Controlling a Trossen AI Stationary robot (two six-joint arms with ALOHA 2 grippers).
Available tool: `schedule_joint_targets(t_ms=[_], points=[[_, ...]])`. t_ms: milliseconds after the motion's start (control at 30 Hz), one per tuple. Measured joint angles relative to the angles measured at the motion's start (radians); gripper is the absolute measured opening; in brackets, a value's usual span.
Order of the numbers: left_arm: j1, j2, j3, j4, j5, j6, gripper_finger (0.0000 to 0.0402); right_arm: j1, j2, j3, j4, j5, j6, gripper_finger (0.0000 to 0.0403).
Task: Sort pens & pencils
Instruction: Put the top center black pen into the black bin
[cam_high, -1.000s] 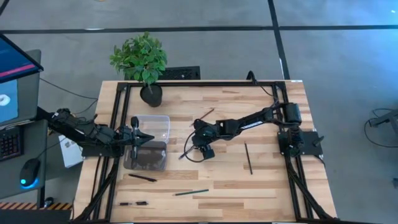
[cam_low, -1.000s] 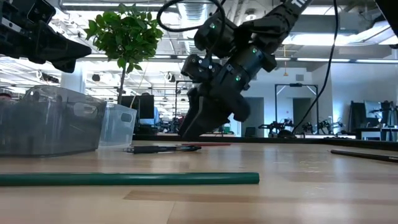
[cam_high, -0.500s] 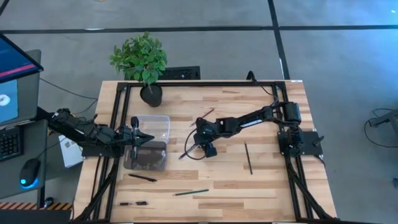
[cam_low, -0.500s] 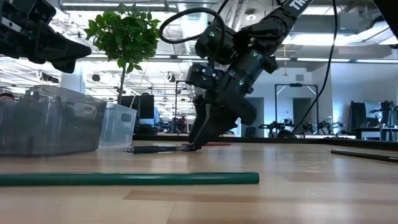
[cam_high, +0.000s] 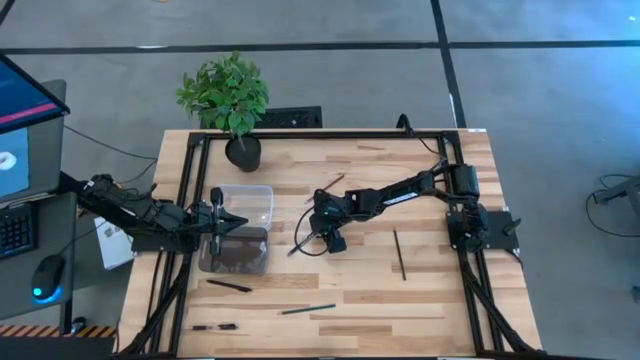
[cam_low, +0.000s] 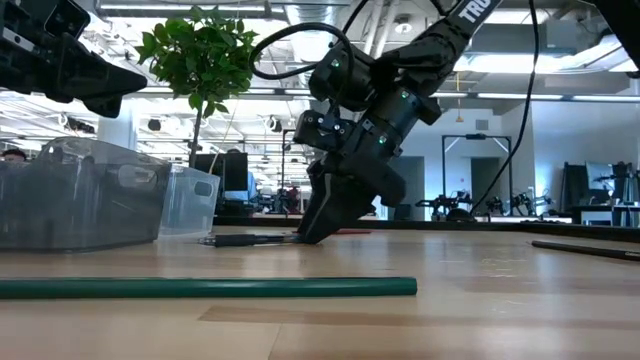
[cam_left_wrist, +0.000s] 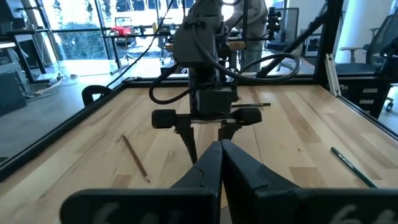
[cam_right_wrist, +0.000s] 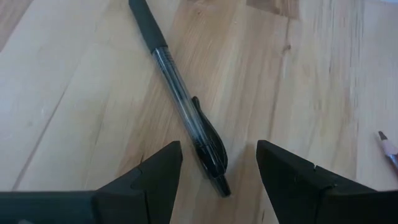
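on the wooden table (cam_high: 420, 290), the right gripper (cam_right_wrist: 217, 163) straddles a pen (cam_right_wrist: 186, 121), fingers spread; best lower squarely, then pinch mid-barrel.

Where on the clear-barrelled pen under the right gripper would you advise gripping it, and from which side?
Grip the pen across its clear barrel, just above the clip, from straight above. It lies flat on the table, and the open right gripper already straddles its clip end.
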Motion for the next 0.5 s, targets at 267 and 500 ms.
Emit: schedule_joint_targets(t_ms=[267, 500], points=[[0.000, 0.000, 0.000, -0.001, 0.000, 0.000, 0.0000, 0.001, -0.003, -0.001, -0.019, 0.000, -0.001, 0.0155], [0.000, 0.000, 0.000, -0.001, 0.000, 0.000, 0.0000, 0.002, -0.003, -0.003, -0.024, 0.001, -0.004, 0.0073]])
